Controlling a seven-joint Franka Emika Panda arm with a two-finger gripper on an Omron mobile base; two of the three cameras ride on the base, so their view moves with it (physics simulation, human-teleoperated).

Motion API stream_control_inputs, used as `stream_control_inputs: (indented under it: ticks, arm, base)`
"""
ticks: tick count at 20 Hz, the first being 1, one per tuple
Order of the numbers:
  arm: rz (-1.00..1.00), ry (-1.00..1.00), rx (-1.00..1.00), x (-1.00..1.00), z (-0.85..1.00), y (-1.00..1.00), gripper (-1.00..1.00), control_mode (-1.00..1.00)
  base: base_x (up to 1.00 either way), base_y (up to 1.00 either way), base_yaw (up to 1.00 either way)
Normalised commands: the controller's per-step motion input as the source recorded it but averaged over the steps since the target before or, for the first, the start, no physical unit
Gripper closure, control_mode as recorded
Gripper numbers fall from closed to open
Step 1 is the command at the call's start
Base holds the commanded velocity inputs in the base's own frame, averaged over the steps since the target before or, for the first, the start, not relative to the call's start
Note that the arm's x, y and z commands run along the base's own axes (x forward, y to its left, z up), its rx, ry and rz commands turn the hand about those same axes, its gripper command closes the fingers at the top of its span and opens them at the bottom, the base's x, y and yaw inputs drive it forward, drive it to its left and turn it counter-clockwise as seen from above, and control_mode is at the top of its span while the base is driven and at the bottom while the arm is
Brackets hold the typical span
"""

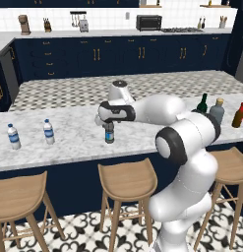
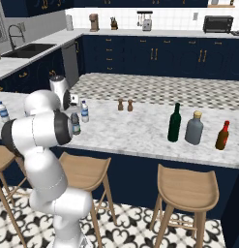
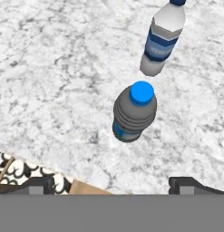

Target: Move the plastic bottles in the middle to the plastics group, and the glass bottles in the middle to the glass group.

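Fingers spread wide, the gripper (image 3: 111,183) hovers over the smoky-grey bottle (image 3: 133,114), upright on the marble counter (image 3: 50,81) beside the clear labelled bottle (image 3: 162,38), jaws lined up either side, seemingly for a top-down grasp.

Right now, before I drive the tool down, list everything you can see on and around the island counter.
Smoky-grey bottle: one, dark grey with blue cap, mid-counter near the front edge, directly under the tool.
Clear labelled bottle: one, blue-and-white label, standing just behind the grey one.
Water bottles: two, clear with blue labels, far left of the counter.
Green wine bottle: one, dark green, tallest, right part of the counter.
Grey-blue bottle: one, squat, tan stopper, beside the green one.
Amber-red bottle: one, slim, far right.
Shakers: two, brown, far side of the counter.
Stools: wooden, along the front.
Counter: white marble.
Tool: one, dark fingertips spread wide, above the grey bottle, holding nothing.
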Motion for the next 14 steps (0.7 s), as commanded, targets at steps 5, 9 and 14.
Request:
stream_control_inputs:
  ticks: [5, 9, 14]
  arm:
    - [0.00, -0.04, 0.00, 0.24, -0.12, 0.00, -1.00, -1.00]
    - [-0.01, -0.03, 0.00, 0.21, -0.12, 0.00, -1.00, -1.00]
    - [-0.02, -0.05, 0.00, 0.24, -0.15, 0.00, -1.00, -1.00]
  base:
    - [0.00, 0.00, 0.00]
    - [0.00, 0.00, 0.00]
    - [0.00, 0.00, 0.00]
